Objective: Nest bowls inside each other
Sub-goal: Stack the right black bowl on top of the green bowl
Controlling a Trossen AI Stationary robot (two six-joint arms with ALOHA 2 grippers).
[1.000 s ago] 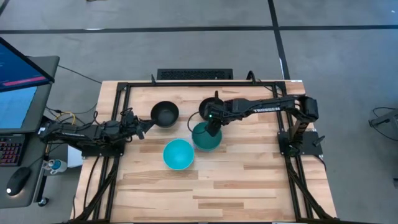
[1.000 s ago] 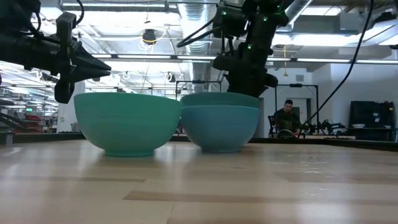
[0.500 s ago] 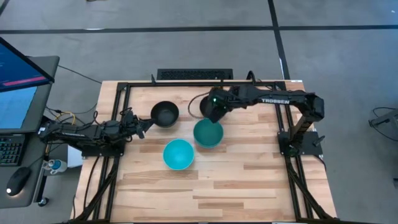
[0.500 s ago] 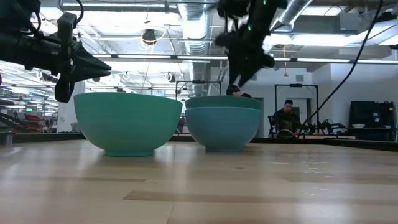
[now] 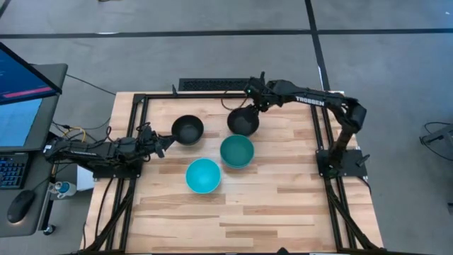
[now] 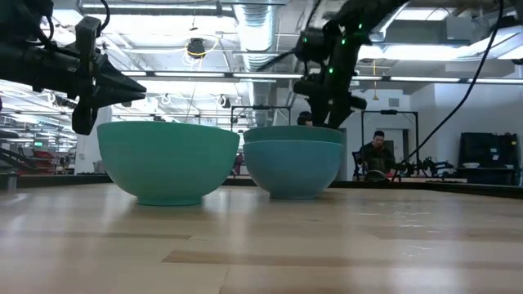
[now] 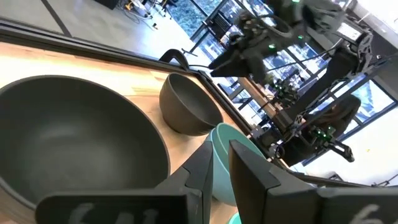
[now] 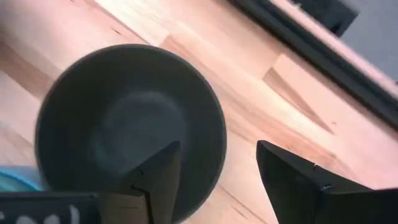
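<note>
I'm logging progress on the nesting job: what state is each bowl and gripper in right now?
Left black plastic bowl: upright, empty, single.
Right black plastic bowl: upright, empty, single.
Bright cyan round bowl: upright, empty.
Teal-green bowl: nested in a blue bowl.
Left gripper: beside left black bowl.
Right gripper: fingers open, above right black bowl.

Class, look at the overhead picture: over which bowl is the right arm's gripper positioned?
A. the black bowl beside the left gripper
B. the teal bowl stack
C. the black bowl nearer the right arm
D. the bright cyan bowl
C: the right gripper hangs with open jaws above the far edge of the right-hand black bowl, which fills the left part of its wrist view.
</note>
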